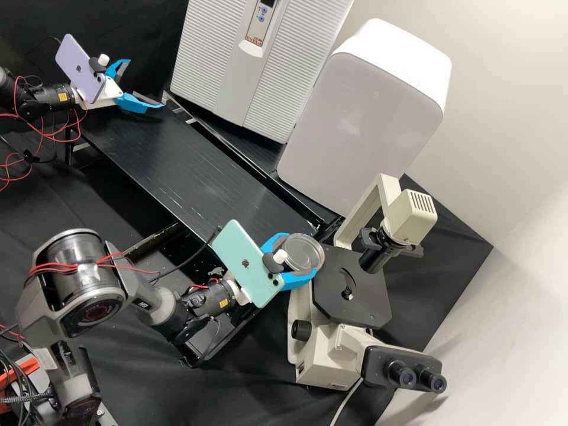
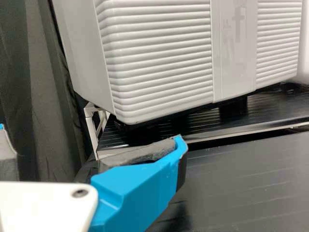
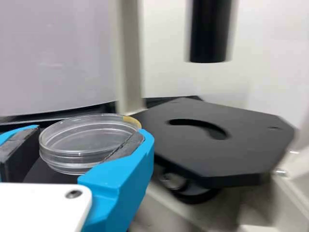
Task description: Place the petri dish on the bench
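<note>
Blue and parted dish-wide, the right claw (image 1: 301, 254) grips the dish (image 3: 79, 140) beside the stage (image 3: 217, 145); pickup looks done, tabletop (image 1: 171, 171) placement and release remain, the left claw (image 1: 145, 83) spread, empty.

A lab, shown by the microscope (image 1: 355, 296) here.

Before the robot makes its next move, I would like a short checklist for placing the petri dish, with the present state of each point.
1. Petri dish between the right gripper's fingers: ok.
2. Dish roughly level: ok.
3. Dish down on the bench: not ok, it is in the gripper.
4. Gap between dish and microscope stage: cannot tell.
5. Left gripper away from the dish: ok.
</note>
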`<act>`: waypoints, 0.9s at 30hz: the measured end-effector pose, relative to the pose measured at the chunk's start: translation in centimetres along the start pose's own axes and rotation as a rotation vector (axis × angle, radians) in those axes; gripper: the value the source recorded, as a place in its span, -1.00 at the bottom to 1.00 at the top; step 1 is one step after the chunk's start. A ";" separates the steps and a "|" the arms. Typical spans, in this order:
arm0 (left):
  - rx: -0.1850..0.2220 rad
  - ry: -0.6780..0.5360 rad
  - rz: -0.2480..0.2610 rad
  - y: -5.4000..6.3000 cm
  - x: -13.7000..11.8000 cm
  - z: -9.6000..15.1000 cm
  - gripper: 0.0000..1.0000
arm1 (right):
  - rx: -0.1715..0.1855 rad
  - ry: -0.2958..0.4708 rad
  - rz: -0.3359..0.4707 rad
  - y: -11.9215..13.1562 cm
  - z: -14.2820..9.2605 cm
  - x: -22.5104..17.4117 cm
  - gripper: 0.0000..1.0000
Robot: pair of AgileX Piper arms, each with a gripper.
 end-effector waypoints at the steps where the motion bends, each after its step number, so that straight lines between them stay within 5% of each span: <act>1: 0.000 0.000 0.000 0.0 0.0 0.0 1.00 | -0.005 0.014 -0.006 -0.2 -0.2 -0.3 -1.00; 15: 0.000 0.000 0.000 0.0 0.0 0.0 1.00 | -0.021 0.158 -0.082 -2.6 -2.1 -2.2 -1.00; 21: 0.000 0.000 0.000 0.0 0.0 0.0 1.00 | -0.076 0.233 -0.141 -4.3 -3.3 -2.4 -1.00; 27: 0.000 0.000 0.000 0.0 0.0 0.0 1.00 | -0.115 0.216 -0.189 -5.6 -2.9 -2.0 -1.00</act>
